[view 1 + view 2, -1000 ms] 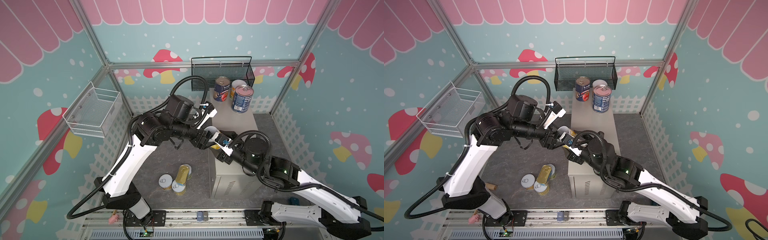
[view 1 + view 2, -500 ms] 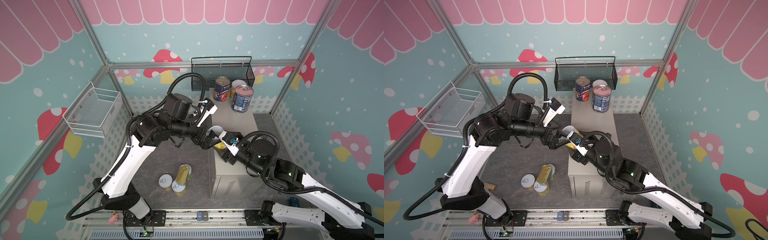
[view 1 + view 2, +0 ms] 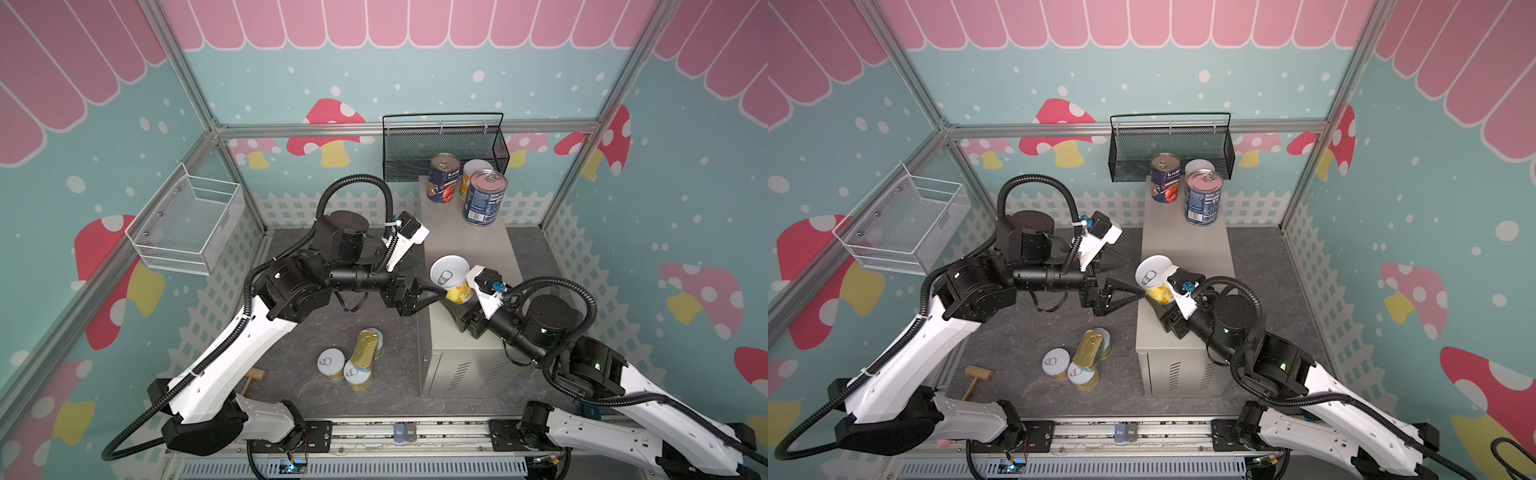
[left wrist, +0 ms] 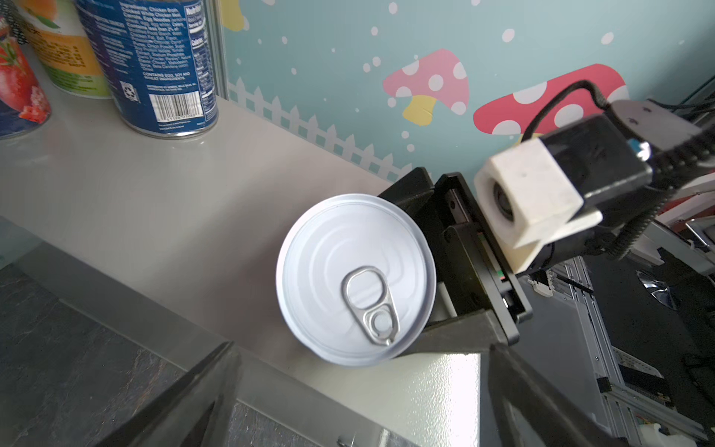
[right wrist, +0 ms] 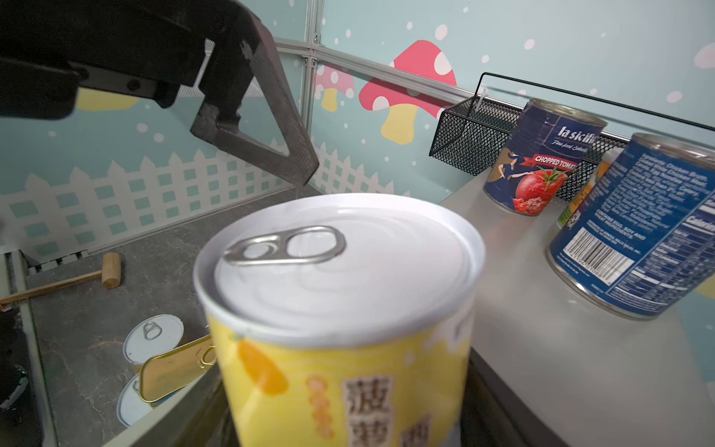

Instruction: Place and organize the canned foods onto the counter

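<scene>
A yellow-labelled can [image 3: 451, 278] [image 3: 1154, 279] with a white pull-tab lid sits tilted over the left edge of the beige counter [image 3: 469, 245]. My right gripper [image 5: 348, 425] is shut on its side. My left gripper [image 3: 1133, 277] [image 4: 363, 371] stands open just left of the can, its fingers [image 5: 286, 154] clear of it. At the counter's far end stand two tall blue cans [image 3: 444, 178] [image 3: 484, 199], with a yellow-labelled one [image 3: 473, 168] behind them. On the floor, short cans [image 3: 331, 363] [image 3: 357, 376] cluster under a flat gold tin [image 3: 365, 347].
A black mesh basket [image 3: 444, 149] hangs on the back wall just behind the counter's cans. A white wire basket [image 3: 187, 224] hangs on the left wall. A wooden mallet [image 3: 978, 376] lies on the floor near the left arm's base.
My left gripper has opened and let go of the yellow can, barely moving from its place. My right gripper keeps hold and has carried the can slightly right, over the counter.
</scene>
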`<control>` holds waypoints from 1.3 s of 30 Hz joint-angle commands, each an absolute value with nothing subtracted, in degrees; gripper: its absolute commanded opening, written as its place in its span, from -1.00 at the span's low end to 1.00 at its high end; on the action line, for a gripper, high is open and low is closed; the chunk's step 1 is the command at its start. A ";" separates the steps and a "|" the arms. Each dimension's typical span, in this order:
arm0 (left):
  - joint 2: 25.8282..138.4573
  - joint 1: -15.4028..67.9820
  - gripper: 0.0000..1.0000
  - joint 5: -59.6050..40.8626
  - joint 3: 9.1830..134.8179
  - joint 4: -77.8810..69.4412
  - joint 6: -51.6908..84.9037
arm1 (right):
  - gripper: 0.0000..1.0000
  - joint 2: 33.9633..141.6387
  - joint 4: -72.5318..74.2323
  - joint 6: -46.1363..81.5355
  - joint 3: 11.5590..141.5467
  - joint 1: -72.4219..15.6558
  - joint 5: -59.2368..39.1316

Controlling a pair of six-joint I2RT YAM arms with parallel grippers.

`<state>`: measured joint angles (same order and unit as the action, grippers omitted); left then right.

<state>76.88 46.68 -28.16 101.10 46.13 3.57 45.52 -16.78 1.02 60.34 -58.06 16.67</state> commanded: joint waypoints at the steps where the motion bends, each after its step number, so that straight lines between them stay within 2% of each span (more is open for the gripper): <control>1: 74.73 47.11 0.99 -30.36 97.37 35.20 4.20 | 0.11 43.39 -12.64 4.80 60.75 -57.79 13.05; 15: 75.94 48.57 0.98 -35.37 96.00 30.62 5.46 | 0.13 42.91 -12.13 8.77 62.99 -57.83 6.52; 29: 75.58 49.81 0.98 -33.00 94.74 31.20 3.64 | 0.14 42.91 -11.00 12.04 64.96 -57.83 3.34; 33: 75.36 49.85 0.98 -30.55 94.61 30.99 3.67 | 0.14 42.70 -10.10 12.30 64.93 -57.78 2.38; 39: 72.35 49.89 0.99 -21.15 92.05 27.72 3.51 | 0.14 42.72 -10.20 12.28 64.52 -57.78 2.81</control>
<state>74.65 49.69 -26.70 93.60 29.78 4.62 44.05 -16.80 11.68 61.93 -57.78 3.57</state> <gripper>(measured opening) 0.992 0.748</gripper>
